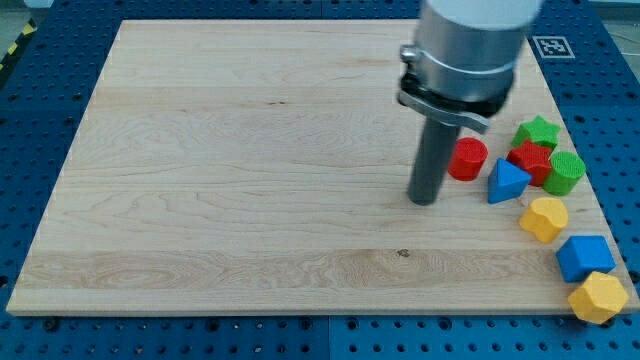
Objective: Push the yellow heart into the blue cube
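Observation:
The yellow heart (544, 218) lies near the board's right edge. The blue cube (584, 257) sits just below and right of it, a small gap apart. My tip (425, 201) rests on the board well to the left of the heart, beside the red cylinder (467, 158) and left of the blue triangle (507, 182). The tip touches no block.
A red star (530, 160), a green star (537, 131) and a green cylinder (565, 172) cluster above the heart. A yellow hexagon (598, 297) sits at the bottom right corner, touching the blue cube. The wooden board (250, 180) lies on a blue perforated table.

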Controlling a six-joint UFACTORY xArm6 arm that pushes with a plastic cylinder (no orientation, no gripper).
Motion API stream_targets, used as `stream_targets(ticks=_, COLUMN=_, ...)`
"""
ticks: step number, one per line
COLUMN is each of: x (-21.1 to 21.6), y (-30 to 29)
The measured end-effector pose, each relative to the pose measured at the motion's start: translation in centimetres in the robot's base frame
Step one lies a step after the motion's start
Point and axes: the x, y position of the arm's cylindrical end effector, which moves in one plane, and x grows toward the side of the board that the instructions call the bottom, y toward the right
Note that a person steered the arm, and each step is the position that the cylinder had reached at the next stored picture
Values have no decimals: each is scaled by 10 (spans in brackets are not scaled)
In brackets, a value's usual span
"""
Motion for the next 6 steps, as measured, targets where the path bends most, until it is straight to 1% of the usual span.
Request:
stream_targets(ticks=1, x=9, y=22)
stream_targets(ticks=3, x=9, y=41)
stream_targets(ticks=4, x=10, y=67)
stream_targets(ticks=6, x=25, y=90)
